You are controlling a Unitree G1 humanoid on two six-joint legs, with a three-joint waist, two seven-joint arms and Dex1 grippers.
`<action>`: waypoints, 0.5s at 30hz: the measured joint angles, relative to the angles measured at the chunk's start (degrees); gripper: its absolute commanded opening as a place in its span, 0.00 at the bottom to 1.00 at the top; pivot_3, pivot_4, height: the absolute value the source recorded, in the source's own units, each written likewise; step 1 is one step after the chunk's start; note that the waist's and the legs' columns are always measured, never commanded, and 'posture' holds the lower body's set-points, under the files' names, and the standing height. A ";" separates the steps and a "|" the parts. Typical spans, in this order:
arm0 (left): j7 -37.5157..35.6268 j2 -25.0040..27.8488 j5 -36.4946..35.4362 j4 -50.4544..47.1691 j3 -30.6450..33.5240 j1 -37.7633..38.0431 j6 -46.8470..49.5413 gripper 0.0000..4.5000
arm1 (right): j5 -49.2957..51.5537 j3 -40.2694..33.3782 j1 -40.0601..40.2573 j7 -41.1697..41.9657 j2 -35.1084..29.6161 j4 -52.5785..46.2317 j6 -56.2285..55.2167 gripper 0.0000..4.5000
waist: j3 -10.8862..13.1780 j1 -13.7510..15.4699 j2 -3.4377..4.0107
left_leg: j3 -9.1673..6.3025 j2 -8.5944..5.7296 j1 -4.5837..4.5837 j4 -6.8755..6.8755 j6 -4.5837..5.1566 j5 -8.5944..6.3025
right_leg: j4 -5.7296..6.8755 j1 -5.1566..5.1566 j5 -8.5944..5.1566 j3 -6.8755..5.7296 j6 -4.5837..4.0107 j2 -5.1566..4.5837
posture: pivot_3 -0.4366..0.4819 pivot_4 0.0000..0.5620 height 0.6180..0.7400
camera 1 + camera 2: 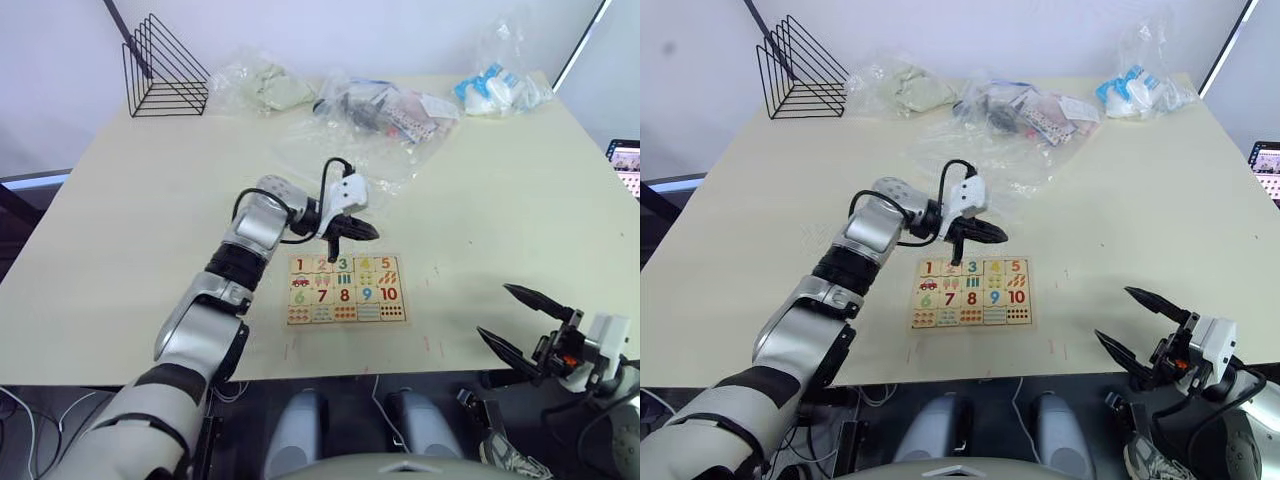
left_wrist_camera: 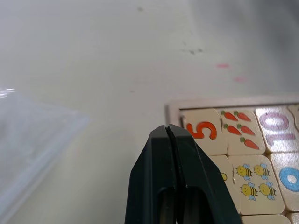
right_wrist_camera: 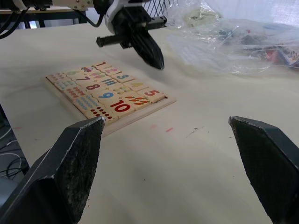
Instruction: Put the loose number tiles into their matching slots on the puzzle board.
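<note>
Layout around the left gripper

The left gripper (image 1: 352, 231) hangs over the far edge of the puzzle board (image 1: 346, 290), whose number tiles (image 1: 344, 293) sit in their slots just nearer than its tip. Plastic bags (image 1: 385, 112) lie farther back; the wire rack (image 1: 160, 68) stands far back-left; the right gripper (image 1: 525, 322) is well off to the near right.
</note>
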 measured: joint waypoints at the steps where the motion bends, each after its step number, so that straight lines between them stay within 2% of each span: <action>1: -0.01 0.38 -1.05 -1.12 0.99 0.68 1.11 0.01 | 0.01 -0.01 -0.40 -0.02 -0.21 0.02 0.22 1.00 | 0.00 0.02 0.00 | 0.02 0.00 0.00 0.00 0.00 0.00 | -0.01 0.00 0.00 0.01 0.00 0.00 | 0.48 0.27 1.00; 2: -0.06 0.94 -2.86 -3.14 2.81 2.15 2.45 0.01 | 0.08 -0.12 -1.01 -0.08 -0.32 0.02 0.53 1.00 | 0.00 -0.11 0.00 | 0.02 0.01 0.00 0.00 0.00 0.00 | 0.00 0.00 0.00 0.03 0.00 -0.01 | 0.48 0.27 1.00; 3: -0.39 4.67 -9.55 -11.96 9.33 8.18 7.34 0.01 | 0.40 -0.18 -2.40 -0.19 -1.31 0.67 1.72 1.00 | 0.01 -0.19 0.02 | -0.06 0.04 0.02 -0.01 0.00 0.00 | 0.03 -0.01 0.00 -0.01 -0.02 0.01 | 0.48 0.27 1.00; 5: -0.28 5.37 -10.52 -13.92 10.36 9.37 8.18 0.01 | 0.39 -0.12 -2.76 -0.20 -1.42 0.92 2.01 1.00 | 0.01 -0.01 0.02 | -0.05 0.03 0.01 0.00 0.00 0.00 | 0.03 -0.01 0.01 -0.02 -0.02 0.00 | 0.48 0.27 1.00; 11: 4.13 9.69 -17.89 -27.15 18.01 21.83 13.01 0.01 | 0.76 -0.12 -4.86 0.21 -2.12 2.65 3.24 1.00 | 0.00 0.07 0.04 | -0.15 0.03 0.06 0.00 0.00 0.00 | 0.05 0.00 0.01 0.04 -0.01 -0.05 | 0.48 0.27 1.00; 15: 7.63 12.91 -19.69 -31.16 21.95 29.00 13.78 0.01 | 0.81 -0.23 -5.04 0.71 -2.91 3.25 3.51 1.00 | 0.00 0.06 0.05 | -0.16 0.04 0.08 0.00 0.00 0.00 | 0.04 0.00 0.01 0.03 -0.02 -0.05 | 0.48 0.27 1.00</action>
